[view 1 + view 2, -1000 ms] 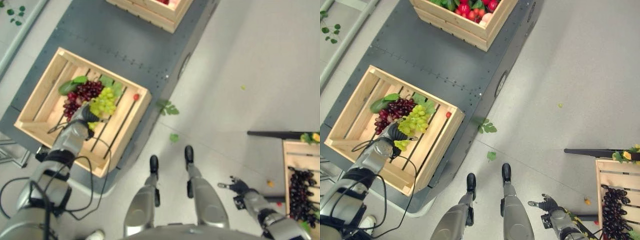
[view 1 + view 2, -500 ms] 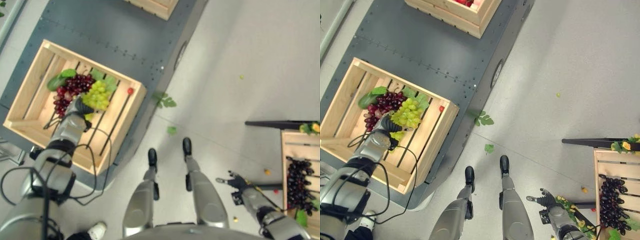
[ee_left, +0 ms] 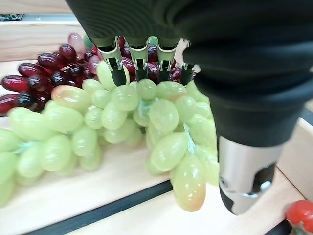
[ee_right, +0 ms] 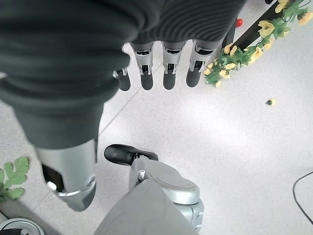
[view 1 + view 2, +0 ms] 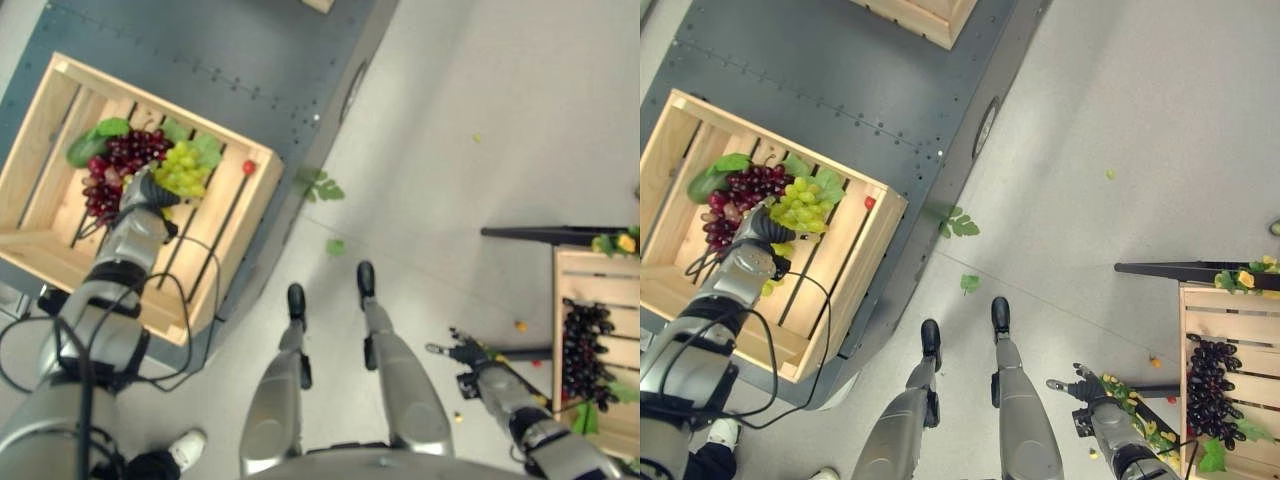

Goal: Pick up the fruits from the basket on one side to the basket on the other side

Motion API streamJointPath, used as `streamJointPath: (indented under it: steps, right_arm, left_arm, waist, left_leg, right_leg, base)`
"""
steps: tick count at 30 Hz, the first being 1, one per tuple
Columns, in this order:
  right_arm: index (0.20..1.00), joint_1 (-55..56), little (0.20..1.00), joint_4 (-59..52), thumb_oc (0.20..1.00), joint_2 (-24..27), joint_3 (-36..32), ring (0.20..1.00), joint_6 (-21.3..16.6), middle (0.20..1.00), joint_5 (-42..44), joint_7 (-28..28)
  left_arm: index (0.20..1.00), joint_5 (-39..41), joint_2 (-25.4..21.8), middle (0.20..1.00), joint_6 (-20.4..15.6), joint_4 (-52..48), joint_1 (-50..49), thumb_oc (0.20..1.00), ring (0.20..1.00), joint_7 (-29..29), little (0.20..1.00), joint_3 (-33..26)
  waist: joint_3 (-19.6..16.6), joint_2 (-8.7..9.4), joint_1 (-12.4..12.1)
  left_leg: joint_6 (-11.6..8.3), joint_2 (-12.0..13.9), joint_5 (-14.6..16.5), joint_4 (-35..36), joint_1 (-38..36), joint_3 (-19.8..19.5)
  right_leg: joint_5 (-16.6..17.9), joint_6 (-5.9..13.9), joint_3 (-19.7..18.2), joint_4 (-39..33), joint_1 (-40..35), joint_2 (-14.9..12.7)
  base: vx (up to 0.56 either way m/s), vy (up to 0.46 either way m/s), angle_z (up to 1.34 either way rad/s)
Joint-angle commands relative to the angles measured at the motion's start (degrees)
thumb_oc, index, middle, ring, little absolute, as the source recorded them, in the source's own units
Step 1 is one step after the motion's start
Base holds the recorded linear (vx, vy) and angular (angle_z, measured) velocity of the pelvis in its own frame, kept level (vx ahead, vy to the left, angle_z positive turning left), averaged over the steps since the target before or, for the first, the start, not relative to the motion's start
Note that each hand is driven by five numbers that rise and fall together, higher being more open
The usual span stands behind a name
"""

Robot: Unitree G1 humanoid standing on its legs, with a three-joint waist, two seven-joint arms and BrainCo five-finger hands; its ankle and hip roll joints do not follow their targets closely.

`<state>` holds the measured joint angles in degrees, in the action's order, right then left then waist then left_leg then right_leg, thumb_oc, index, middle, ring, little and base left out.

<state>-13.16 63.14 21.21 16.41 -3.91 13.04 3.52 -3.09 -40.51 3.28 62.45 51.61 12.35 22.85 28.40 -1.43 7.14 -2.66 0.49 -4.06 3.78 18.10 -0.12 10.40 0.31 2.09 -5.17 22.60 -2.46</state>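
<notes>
My left hand (image 5: 140, 195) is down inside the wooden crate (image 5: 40, 120) that sits on the dark grey platform (image 5: 250, 60) to my left. The green grapes (image 3: 122, 122) lie right under it, on the slats near the crate's corner, and in the left wrist view I see my fingertips (image 3: 139, 61) resting on the top of the bunch while my thumb (image 3: 244, 181) hangs down just beside its other side. The fingers are spread open over the bunch, which is not clear of the slats, but I cannot tell whether it is truly squeezed. The dark red grapes (image 5: 115, 165) lie touching the green ones on their far side, with green leaves (image 5: 95, 140) at that end. A small red fruit (image 5: 247, 167) sits apart on the slats by the crate's wall.

My right hand (image 5: 1085, 388) hangs low over the pale floor (image 5: 480, 100), fingers straight and slightly spread with nothing in them; the right wrist view shows them pointing out over bare floor near a strand of yellow flowers (image 4: 230, 63). The second crate (image 5: 1200, 310) is to my right, well apart from that hand, with a bunch of black grapes (image 5: 1208, 385) already inside. A few loose leaves (image 5: 318, 188) lie on the floor beside the platform.
</notes>
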Motion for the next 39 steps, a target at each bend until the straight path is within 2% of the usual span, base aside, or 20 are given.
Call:
streamJointPath:
  steps: [1, 12, 13, 14, 15, 20, 39]
  right_arm:
    - [1.0, 2.29, 1.0, -0.34, 1.0, 0.9, 0.37, 1.0, -0.97, 1.0, 1.7, 0.69]
    - [1.0, 2.78, 1.0, -2.44, 1.0, 1.46, 0.31, 1.0, -1.78, 1.0, 2.32, 1.0]
    - [1.0, 2.94, 1.0, -2.69, 1.0, 1.5, 0.3, 1.0, -1.85, 1.0, 2.42, 0.94]
    - [1.0, 2.97, 1.0, -2.94, 1.0, 1.64, 0.26, 1.0, -1.9, 1.0, 2.5, 1.01]
    - [1.0, 3.12, 1.0, -3.33, 1.0, 1.59, 0.31, 1.0, -2.07, 1.0, 2.64, 1.07]
    - [1.0, 3.45, 1.0, -4.08, 1.0, 1.85, 0.05, 1.0, -2.51, 1.0, 2.61, 1.17]
    - [1.0, 3.91, 1.0, -4.14, 1.0, 2.21, -0.36, 1.0, -2.92, 1.0, 2.4, 1.49]
  left_arm:
    - [1.0, 1.24, 0.41, 1.0, 0.1, 4.0, 3.13, 1.0, 1.0, -0.92, 1.0, 2.81]
    - [1.0, -3.49, 1.56, 1.0, 0.87, 4.29, 5.91, 1.0, 1.0, -2.13, 1.0, 6.64]
    - [0.9, -3.43, 1.51, 0.9, 0.86, 4.47, 6.06, 0.9, 0.9, -2.06, 0.9, 6.55]
    - [0.573, -3.41, 1.56, 0.573, 0.84, 4.53, 6.29, 0.573, 0.573, -1.91, 0.573, 6.64]
    - [0.2, -3.69, 1.45, 0.2, 0.85, 5.02, 6.72, 0.2, 0.2, -1.89, 0.2, 6.84]
    - [0.2, -3.94, 1.69, 0.2, 0.45, 5.55, 6.28, 0.2, 0.2, -2.0, 0.2, 6.75]
    - [0.2, -2.81, 2.29, 0.2, -0.18, 4.27, 4.74, 0.2, 0.2, -0.89, 0.2, 5.09]
  waist:
    - [-1.18, 1.98, 0.61]
    - [-0.78, 2.56, 1.15]
    - [-0.79, 2.65, 1.18]
    - [-0.68, 2.73, 1.14]
    - [-0.65, 2.93, 1.27]
    - [-0.83, 3.53, 1.52]
    - [-1.62, 3.99, 1.25]
  left_leg:
    - [1.0, -2.15, -1.83, -3.98, 7.39, -0.17]
    - [1.06, -2.21, -1.79, -4.63, 9.05, 0.13]
    - [1.04, -2.2, -1.82, -4.61, 9.23, 0.17]
    - [1.06, -2.09, -1.66, -4.76, 9.34, 0.2]
    - [1.03, -2.03, -1.8, -4.8, 9.66, 0.16]
    - [0.99, -2.08, -2.11, -4.8, 10.62, 0.01]
    - [0.99, -2.03, -2.0, -4.79, 10.94, -0.25]
  right_leg:
    - [-1.48, 5.7, -3.78, 2.51, 3.04, -0.5]
    - [-1.14, 5.64, -4.14, 2.73, 4.66, -0.32]
    - [-1.05, 5.65, -4.15, 2.68, 4.8, -0.29]
    - [-1.14, 5.63, -4.27, 2.74, 4.85, -0.22]
    - [-1.05, 5.63, -4.27, 2.73, 4.99, -0.23]
    - [-0.77, 5.67, -4.19, 2.75, 5.89, -0.14]
    - [-0.79, 5.52, -3.9, 2.76, 6.06, 0.1]
  base:
    - [0.0, 0.0, 0.0]
    - [0.0, 0.0, 0.0]
    - [0.0, 0.0, 0.0]
    - [0.0, 0.0, 0.0]
    - [0.0, 0.0, 0.0]
    - [0.0, 0.0, 0.0]
    - [0.0, 0.0, 0.0]
